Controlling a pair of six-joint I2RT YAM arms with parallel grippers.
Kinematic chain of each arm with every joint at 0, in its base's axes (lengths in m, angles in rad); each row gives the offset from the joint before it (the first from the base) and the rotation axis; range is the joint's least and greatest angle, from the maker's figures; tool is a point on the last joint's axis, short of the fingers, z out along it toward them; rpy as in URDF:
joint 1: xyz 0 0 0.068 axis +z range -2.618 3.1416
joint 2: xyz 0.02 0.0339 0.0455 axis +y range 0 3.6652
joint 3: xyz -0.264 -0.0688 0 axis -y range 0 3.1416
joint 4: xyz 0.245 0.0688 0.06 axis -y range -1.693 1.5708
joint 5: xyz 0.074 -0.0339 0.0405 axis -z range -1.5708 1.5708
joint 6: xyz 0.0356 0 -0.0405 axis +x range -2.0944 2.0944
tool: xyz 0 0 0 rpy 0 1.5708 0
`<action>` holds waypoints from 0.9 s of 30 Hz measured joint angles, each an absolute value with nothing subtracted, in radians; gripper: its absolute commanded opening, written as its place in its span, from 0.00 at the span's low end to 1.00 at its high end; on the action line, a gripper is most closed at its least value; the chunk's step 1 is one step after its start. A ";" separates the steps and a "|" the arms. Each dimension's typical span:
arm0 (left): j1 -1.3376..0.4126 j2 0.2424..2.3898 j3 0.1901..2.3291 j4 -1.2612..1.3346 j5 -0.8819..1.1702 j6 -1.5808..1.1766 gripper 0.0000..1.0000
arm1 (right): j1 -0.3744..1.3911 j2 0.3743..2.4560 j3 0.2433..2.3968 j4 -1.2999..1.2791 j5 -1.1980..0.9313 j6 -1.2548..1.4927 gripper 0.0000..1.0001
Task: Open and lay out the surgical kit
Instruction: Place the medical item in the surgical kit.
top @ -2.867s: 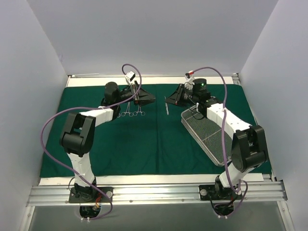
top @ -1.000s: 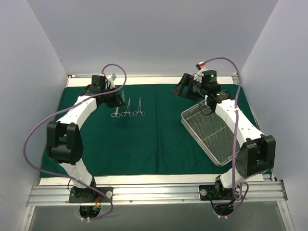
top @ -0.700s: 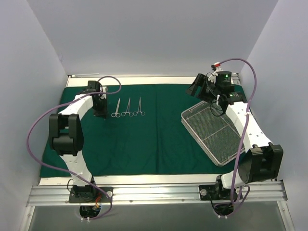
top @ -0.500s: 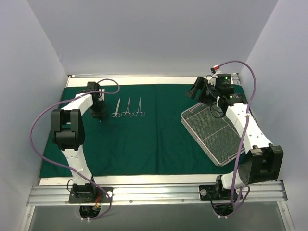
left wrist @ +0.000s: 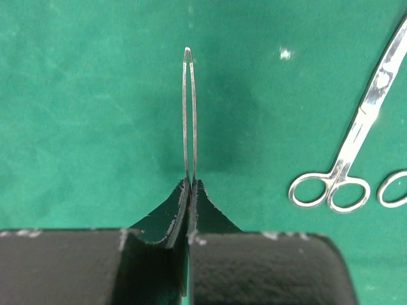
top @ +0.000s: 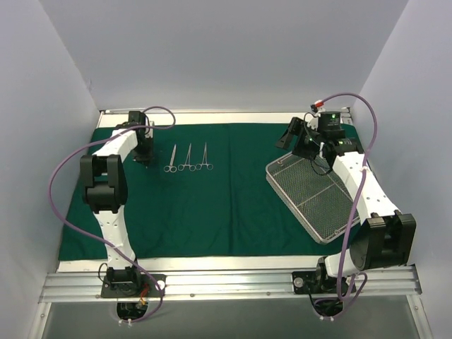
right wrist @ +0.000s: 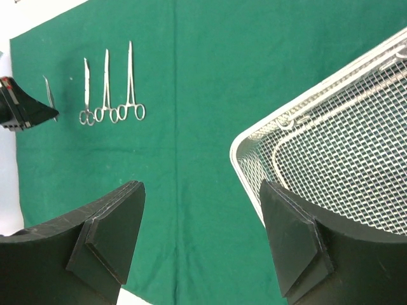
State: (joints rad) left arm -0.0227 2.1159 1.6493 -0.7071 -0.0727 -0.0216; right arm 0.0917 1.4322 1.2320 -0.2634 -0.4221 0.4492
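Observation:
The dark green cloth (top: 226, 205) lies spread flat over the table. Three scissor-handled instruments (top: 187, 157) lie side by side on it at the far left. My left gripper (top: 145, 155) hangs just left of them, shut on thin silver tweezers (left wrist: 189, 108) that point away over the cloth. The nearest scissor-handled instrument (left wrist: 346, 159) lies to the right of the left gripper (left wrist: 191, 184). The wire-mesh tray (top: 270, 173) sits at an angle on the right. My right gripper (top: 291, 134) hovers open and empty above the tray's far corner (right wrist: 254, 136).
White walls close in the table on the left, back and right. A bare white strip of table (top: 233, 116) runs behind the cloth. The purple cables (top: 364, 120) loop above both arms. The right wrist view also shows the left gripper (right wrist: 25, 108) beside the instruments (right wrist: 107, 89).
My left arm has swung left past the three laid-out instruments, now holding the tweezers. The right gripper has drawn back toward the far right corner above the tray, now open.

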 measured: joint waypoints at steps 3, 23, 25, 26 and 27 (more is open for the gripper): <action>-0.024 2.141 1.673 -0.714 -0.066 -0.022 0.04 | 0.091 1.436 1.232 -0.281 -0.416 0.442 0.74; -0.023 2.184 1.704 -0.746 -0.046 -0.075 0.55 | 0.091 1.458 1.255 -0.419 -0.314 0.421 0.74; -0.023 2.184 1.704 -0.746 -0.045 -0.081 0.56 | 0.090 1.459 1.255 -0.448 -0.295 0.421 0.74; -0.023 2.184 1.704 -0.746 -0.044 -0.086 0.56 | 0.089 1.459 1.253 -0.460 -0.287 0.421 0.74; -0.022 2.182 1.703 -0.746 -0.043 -0.092 0.56 | 0.089 1.458 1.250 -0.469 -0.278 0.422 0.73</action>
State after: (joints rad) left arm -0.0223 2.1822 1.7027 -0.7456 -0.0429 -0.0917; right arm 0.0887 1.4582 1.2503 -0.4686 -0.2779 0.4217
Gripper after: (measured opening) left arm 0.557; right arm 0.738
